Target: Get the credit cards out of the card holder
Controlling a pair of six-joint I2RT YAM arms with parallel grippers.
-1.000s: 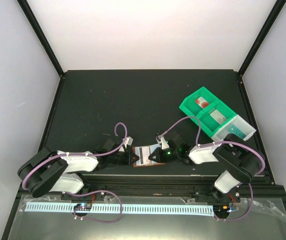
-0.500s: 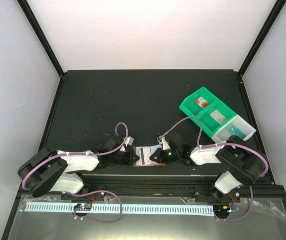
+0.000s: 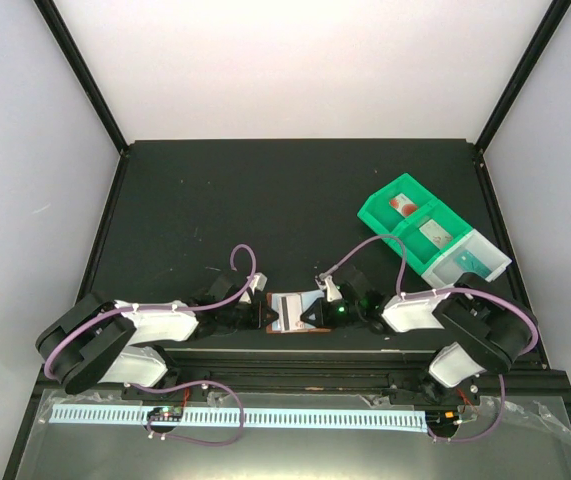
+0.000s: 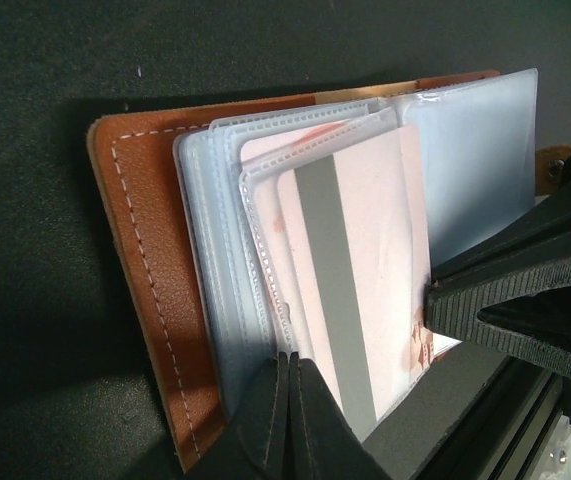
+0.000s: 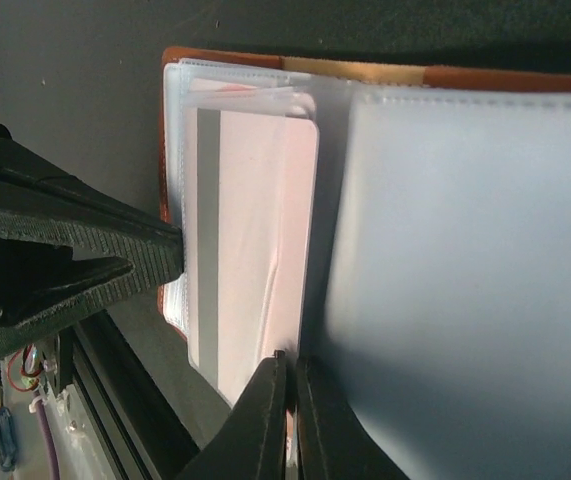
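At 6 o'clock, with left gripper [image 4: 287,362] clamped on card holder [image 4: 135,260] and right gripper [image 5: 291,362] on credit card [image 5: 265,230], needed straight pull to 3 o'clock.

card holder [image 3: 290,312] lies opened flat on the table [image 3: 265,200], close to its near edge and about midway across, between the left gripper [image 3: 263,314] on its left and the right gripper [image 3: 310,314] on its right, both tips at its edges. Inside it a stack of sleeves [image 4: 205,260] lies on the leather, top card [image 4: 365,290] sticking partly out of its sleeve, one sleeve page [image 5: 465,280] flipped open beside the stack. Compartmented tray [image 3: 367,213] sits well apart at the right rear, a card [image 3: 402,204] in its rear bin, another [image 3: 433,236] in the next bin forward
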